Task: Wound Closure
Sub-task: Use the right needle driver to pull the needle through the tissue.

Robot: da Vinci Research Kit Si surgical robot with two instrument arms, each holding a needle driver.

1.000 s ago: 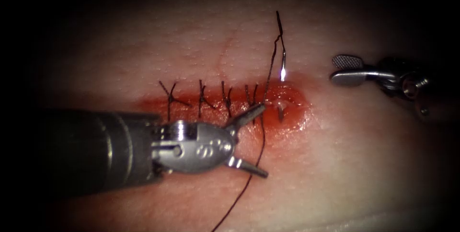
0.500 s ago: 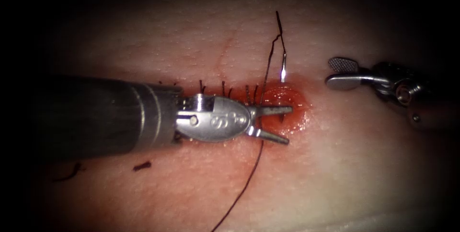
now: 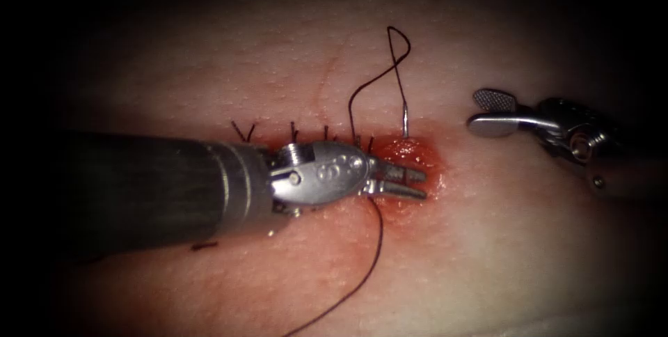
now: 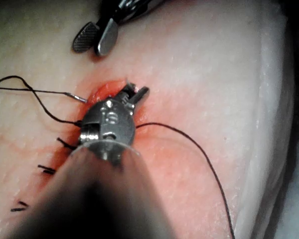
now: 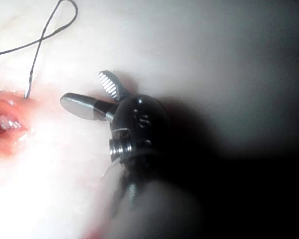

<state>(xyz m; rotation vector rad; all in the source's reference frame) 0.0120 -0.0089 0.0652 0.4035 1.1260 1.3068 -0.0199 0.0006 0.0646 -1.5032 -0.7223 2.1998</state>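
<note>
My left tool (image 3: 410, 182) lies across the right end of the cut (image 3: 426, 157), jaws closed down where the needle's tip comes up in the wound; the tip itself is hidden between them. The needle's tail (image 3: 404, 120) stands out of the tissue (image 3: 501, 239) at the cut's far edge, also seen in the left wrist view (image 4: 79, 97) and the right wrist view (image 5: 28, 84). Dark thread (image 3: 395, 48) loops from the tail, and a long strand (image 3: 379, 239) trails toward the front. My right tool (image 3: 487, 109) hovers open right of the cut, holding nothing.
Several dark stitches (image 3: 243, 130) close the cut to the left, partly under my left tool's shaft. Red fluid (image 3: 435, 178) wets the wound's right end. A short cut end of thread (image 3: 205, 245) lies on the near tissue.
My left tool moved up and right onto the wound and its jaws closed from wide open. The thread above the needle slackened from a straight stretch into a loop. My right tool barely shifted.
</note>
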